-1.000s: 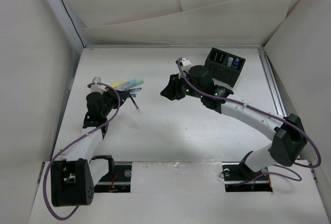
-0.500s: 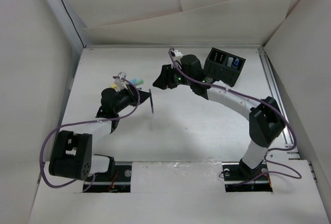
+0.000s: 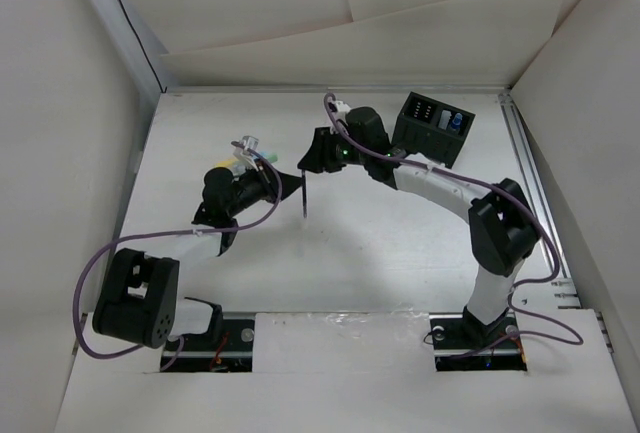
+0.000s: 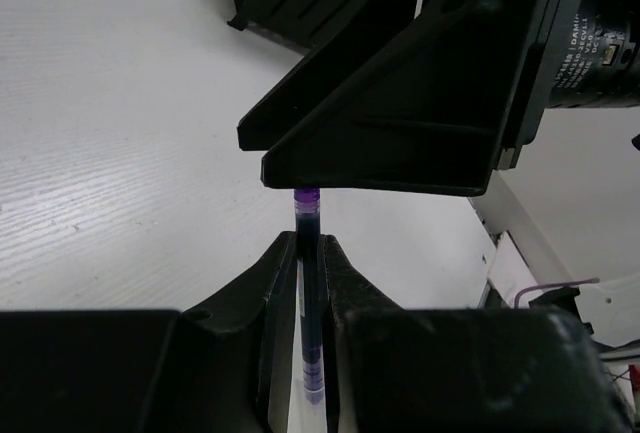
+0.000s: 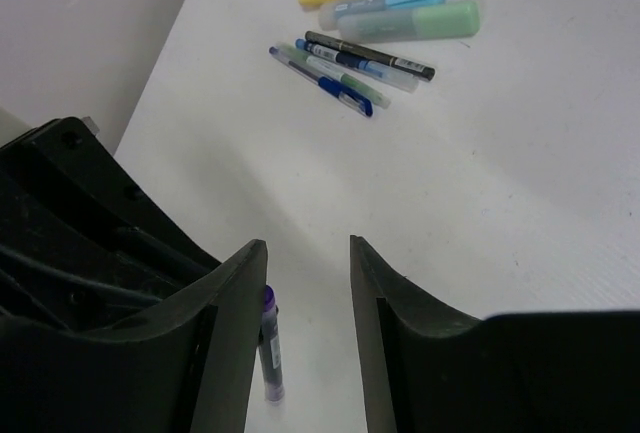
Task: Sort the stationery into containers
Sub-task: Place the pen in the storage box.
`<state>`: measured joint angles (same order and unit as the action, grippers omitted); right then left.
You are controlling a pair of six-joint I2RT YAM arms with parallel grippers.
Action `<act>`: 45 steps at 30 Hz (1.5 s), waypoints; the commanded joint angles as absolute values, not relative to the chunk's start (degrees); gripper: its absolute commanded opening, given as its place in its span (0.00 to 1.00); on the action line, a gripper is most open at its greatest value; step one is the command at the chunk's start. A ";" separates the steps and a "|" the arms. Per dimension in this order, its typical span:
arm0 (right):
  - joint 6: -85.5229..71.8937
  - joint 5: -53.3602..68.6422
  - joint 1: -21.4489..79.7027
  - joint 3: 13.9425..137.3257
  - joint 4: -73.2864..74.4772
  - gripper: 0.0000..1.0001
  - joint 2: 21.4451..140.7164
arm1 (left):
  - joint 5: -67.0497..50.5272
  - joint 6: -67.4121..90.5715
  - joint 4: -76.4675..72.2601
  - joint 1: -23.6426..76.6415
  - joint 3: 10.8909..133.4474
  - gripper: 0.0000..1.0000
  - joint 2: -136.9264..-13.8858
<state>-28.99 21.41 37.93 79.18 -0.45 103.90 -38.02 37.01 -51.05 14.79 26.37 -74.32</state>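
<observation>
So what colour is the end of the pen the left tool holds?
Purple; the pen shows best in the left wrist view.

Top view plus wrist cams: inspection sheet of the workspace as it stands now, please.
surface: white table, looks clean.
job's things: purple-capped pen in the left grip; pile of highlighters and pens lying loose on the table; black organiser far right, something blue in one compartment.
clutter: nothing seen.
grippers: left gripper shut on the pen; right gripper open, the pen's capped end at its jaws, beside one finger.
cables: purple cable along each arm, slack loops near the bases.
surroundings: white panels around the table; metal rail on the right edge.
</observation>
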 commanded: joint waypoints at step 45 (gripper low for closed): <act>-33.84 23.20 38.32 76.99 -6.15 0.00 102.66 | -36.47 35.60 -53.35 15.21 28.65 0.41 -74.27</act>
<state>-33.30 24.36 38.33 77.06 -2.22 104.40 -35.55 36.18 -50.26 15.11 26.50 -75.09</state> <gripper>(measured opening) 0.144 0.403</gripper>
